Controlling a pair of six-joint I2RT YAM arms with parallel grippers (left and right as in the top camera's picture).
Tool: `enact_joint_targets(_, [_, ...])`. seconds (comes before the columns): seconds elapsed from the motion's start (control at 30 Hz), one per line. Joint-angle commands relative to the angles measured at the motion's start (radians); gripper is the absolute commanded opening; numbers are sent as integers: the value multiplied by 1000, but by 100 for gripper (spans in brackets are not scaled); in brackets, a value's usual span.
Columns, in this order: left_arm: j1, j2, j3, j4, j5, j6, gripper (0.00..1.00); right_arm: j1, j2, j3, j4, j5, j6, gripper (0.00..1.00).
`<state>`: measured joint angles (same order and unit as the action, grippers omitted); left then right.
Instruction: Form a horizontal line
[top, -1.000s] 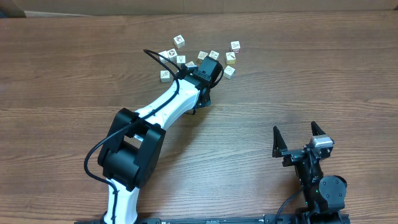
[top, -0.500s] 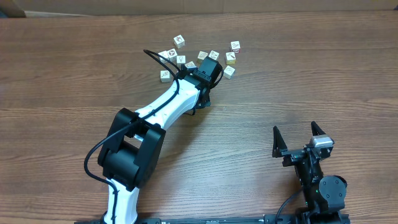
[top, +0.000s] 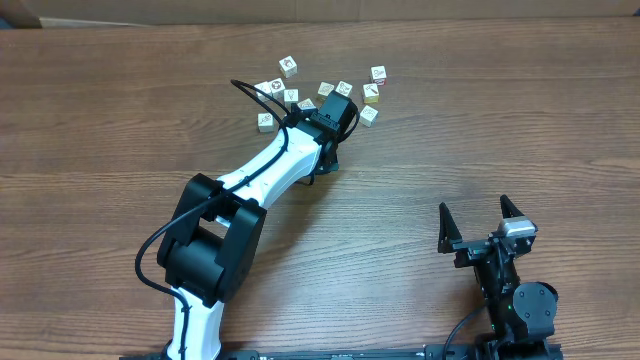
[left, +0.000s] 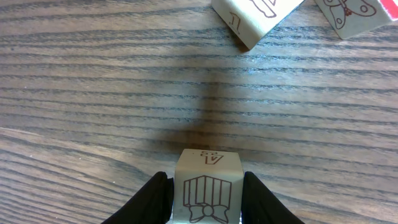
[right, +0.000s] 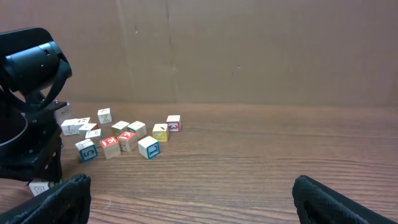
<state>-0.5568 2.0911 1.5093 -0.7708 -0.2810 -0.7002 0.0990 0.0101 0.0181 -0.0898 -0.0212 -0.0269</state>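
My left gripper (left: 205, 198) is shut on a pale cream cube (left: 207, 183) with a bow picture on its face, held low over the wooden table. In the overhead view this gripper (top: 324, 160) sits just in front of a loose cluster of picture cubes (top: 344, 89). Two cubes lie ahead of it in the left wrist view, one cream (left: 255, 15) and one with a red side (left: 351, 15). No straight row of touching cubes shows. My right gripper (top: 480, 222) is open and empty at the front right, far from the cubes (right: 127, 138).
The left arm (top: 270, 170) stretches diagonally from the front left to the cluster. Bare wooden table (top: 500, 130) lies right of the cluster. A brown wall (right: 249, 50) stands behind the table.
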Motion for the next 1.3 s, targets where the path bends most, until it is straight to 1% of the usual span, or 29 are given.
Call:
enact_joint_targets(0.0, [-7,18,-9,-3,-6,16,33,4,-6,-10,6,1,-4,100])
enact_joint_targets(0.33, [-7,18,-10,-3,-6,16,35,4,-6,-10,6,0,-4,100])
enact_joint_targets(0.47, [-7,18,-10,-2,-6,16,45,4,-6,-10,6,1,-4,100])
enact_joint_targets(0.57, [-7,18,-10,-3,-2,18,50,4,-6,-10,6,0,-4,100])
enact_joint_targets(0.7, [-6,18,-10,2,12,28,52,4,-6,-10,6,1,-4,100])
enact_joint_targets(0.73, [-6,18,-10,2,12,28,51,4,-6,-10,6,1,-4,100])
enact_joint_targets(0.8, [-6,18,-10,2,12,28,46,4,-6,-10,6,0,-4,100])
enact_joint_targets(0.97, [-6,18,-10,2,12,28,39,4,-6,-10,6,0,-4,100])
enact_joint_targets(1.27, [-7,18,-10,1,31,51,38,4,-6,-10,6,1,-4,100])
